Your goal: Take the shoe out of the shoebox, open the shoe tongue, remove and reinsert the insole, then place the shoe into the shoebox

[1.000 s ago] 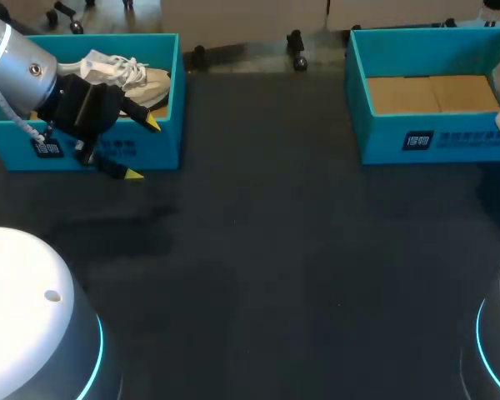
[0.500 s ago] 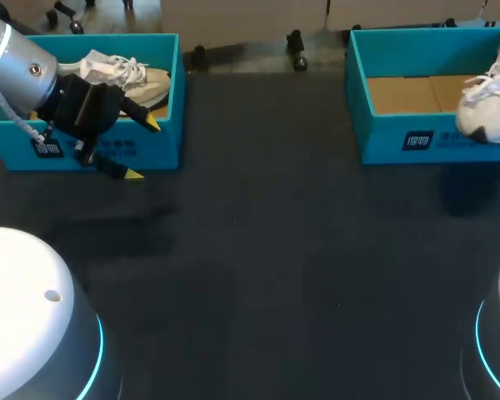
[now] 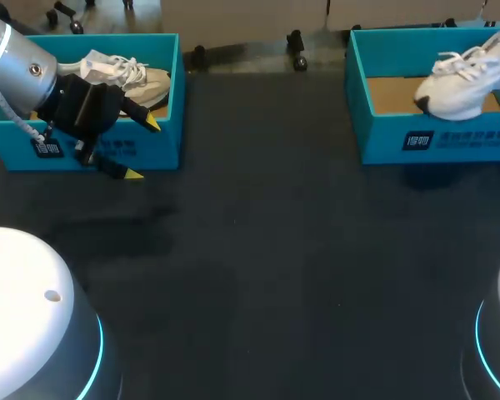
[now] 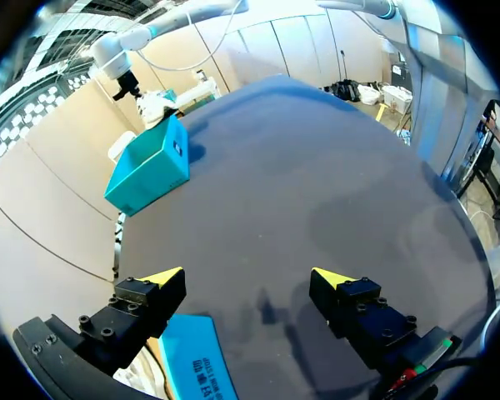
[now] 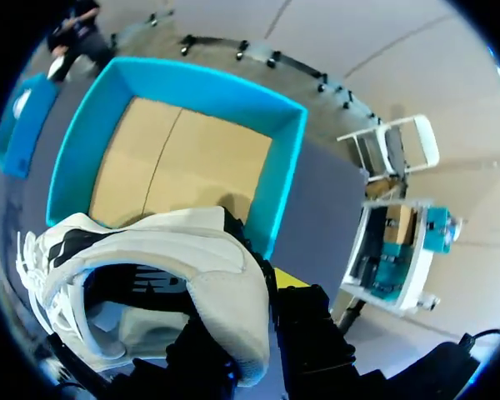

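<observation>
Above the far-right shoebox (image 3: 383, 142), clamping the shoe (image 3: 462, 79) by its heel in the right gripper (image 5: 262, 287), left gripper (image 4: 248, 276) agape; either first step or last.

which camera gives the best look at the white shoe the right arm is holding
The head view: the white shoe shows all but its heel end, laces up, over the right shoebox. The right wrist view shows its heel, opening, side and laces, close up in the right pincer. The left wrist view shows a distant white speck.
</observation>
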Tool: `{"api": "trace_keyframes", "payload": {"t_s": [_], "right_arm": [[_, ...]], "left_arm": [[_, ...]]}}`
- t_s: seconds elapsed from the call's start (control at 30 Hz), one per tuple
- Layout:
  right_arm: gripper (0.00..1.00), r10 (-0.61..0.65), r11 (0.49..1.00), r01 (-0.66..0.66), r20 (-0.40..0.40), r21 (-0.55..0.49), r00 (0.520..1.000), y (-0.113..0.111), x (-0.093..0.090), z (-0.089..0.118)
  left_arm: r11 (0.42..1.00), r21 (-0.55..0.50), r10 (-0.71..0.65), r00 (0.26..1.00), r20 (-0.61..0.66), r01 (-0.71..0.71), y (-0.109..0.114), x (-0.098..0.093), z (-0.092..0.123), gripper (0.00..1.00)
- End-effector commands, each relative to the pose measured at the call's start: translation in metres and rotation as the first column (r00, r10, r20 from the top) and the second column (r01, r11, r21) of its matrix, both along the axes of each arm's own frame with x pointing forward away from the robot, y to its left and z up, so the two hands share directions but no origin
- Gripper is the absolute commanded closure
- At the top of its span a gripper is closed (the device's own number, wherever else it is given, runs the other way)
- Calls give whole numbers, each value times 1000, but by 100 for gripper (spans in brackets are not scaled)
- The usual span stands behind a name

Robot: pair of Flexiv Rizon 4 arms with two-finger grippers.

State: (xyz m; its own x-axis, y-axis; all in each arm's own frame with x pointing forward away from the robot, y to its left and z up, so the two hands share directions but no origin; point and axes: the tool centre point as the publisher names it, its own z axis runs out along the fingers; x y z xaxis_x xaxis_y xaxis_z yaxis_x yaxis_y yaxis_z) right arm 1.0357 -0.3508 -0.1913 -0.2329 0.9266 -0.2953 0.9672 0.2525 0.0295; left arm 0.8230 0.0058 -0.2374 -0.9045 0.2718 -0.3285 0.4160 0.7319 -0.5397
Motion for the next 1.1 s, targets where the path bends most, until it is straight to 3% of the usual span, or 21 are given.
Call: {"api": "trace_keyframes", "payload": {"t_s": [0.03, 0.67, 0.83, 1.1], "right_arm": [[100, -195, 981, 193, 69, 29, 978, 0, -1, 6], [100, -209, 978, 208, 53, 26, 976, -1, -1, 6], [100, -346, 938, 343, 105, 44, 932, -6, -2, 7], [100, -374, 927, 373, 110, 32, 921, -8, 4, 0]], "left_arm": [[1000, 3, 0, 1000, 0, 0, 0, 0, 0, 0], [1000, 3, 0, 1000, 0, 0, 0, 0, 0, 0], [1000, 3, 0, 1000, 0, 0, 0, 0, 0, 0], [1000, 3, 0, 1000, 0, 0, 0, 0, 0, 0]]}}
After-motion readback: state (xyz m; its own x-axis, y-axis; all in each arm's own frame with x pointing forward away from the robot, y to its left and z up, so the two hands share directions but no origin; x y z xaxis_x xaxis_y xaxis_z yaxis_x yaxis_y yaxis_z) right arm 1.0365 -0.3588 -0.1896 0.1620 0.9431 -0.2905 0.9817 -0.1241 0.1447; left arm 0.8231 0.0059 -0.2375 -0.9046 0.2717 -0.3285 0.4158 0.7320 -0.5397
